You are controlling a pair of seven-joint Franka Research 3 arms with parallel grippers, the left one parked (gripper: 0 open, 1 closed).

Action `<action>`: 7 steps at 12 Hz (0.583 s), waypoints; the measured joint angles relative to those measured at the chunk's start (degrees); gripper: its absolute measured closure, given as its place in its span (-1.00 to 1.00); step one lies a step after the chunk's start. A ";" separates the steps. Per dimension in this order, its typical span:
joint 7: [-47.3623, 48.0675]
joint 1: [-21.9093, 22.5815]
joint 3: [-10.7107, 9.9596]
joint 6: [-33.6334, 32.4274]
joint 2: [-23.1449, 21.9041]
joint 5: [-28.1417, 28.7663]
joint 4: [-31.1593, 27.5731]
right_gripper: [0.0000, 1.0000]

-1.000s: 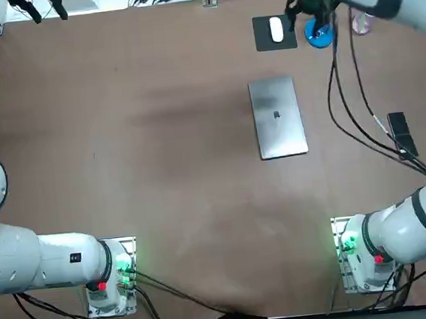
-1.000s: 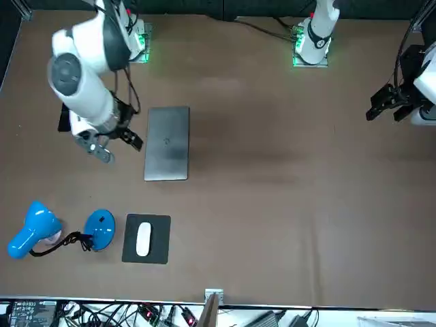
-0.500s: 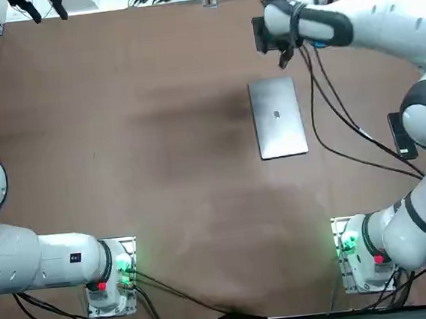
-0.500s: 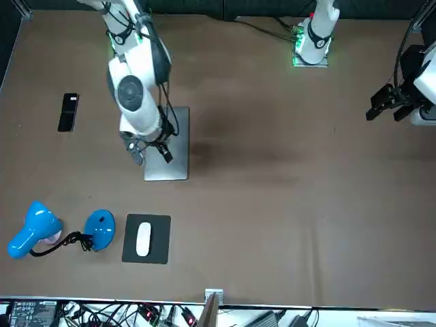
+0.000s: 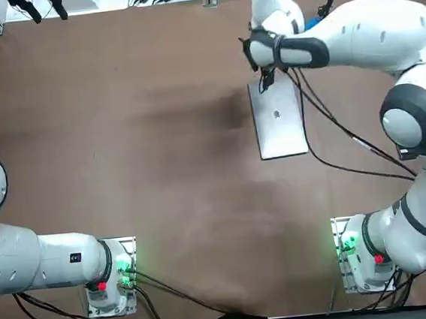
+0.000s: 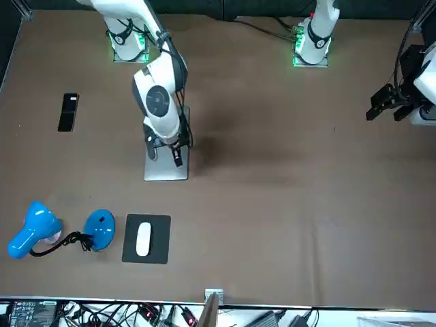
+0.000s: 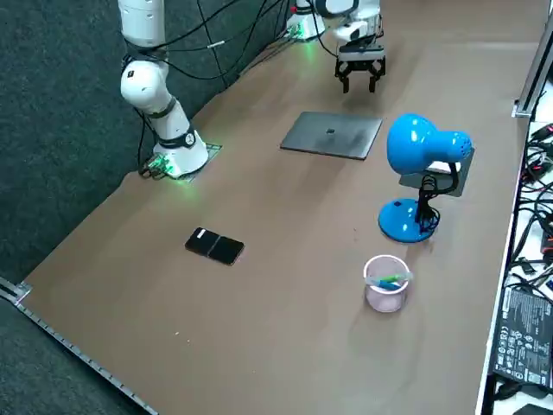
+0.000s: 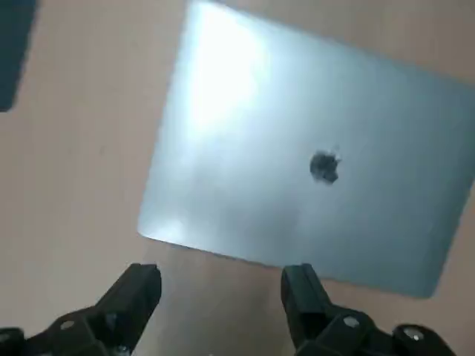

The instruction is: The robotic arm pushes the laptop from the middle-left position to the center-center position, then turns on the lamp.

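Hovering by laptop [image 8: 312, 148], right gripper [image 8: 219, 276] spread; cup [image 7: 385, 296] holds green item [image 7: 389, 279].

Brushed, satin-grey metal on the closed laptop [image 8: 312, 148], softly catching the light. Smooth, matt brown covering across the bench [image 5: 158, 134]. Matt black fingers [image 8: 137, 291] on the right tool [image 8: 223, 278], spread apart at the laptop's right long edge in the front view. Glossy white shell on the arm [image 5: 366, 28]. Shiny blue plastic lamp [image 7: 423, 147]; clear plastic cup [image 7: 384, 294].

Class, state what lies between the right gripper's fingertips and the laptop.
Only bare table, in the right wrist view; the open right gripper sits just off the laptop.
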 joint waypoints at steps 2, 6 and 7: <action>7.81 1.68 0.01 4.73 1.60 0.00 -2.01 -1.00; 21.29 4.59 0.01 12.77 3.32 0.00 -6.33 -0.99; 22.85 5.14 0.01 13.90 3.85 0.00 -6.61 -0.99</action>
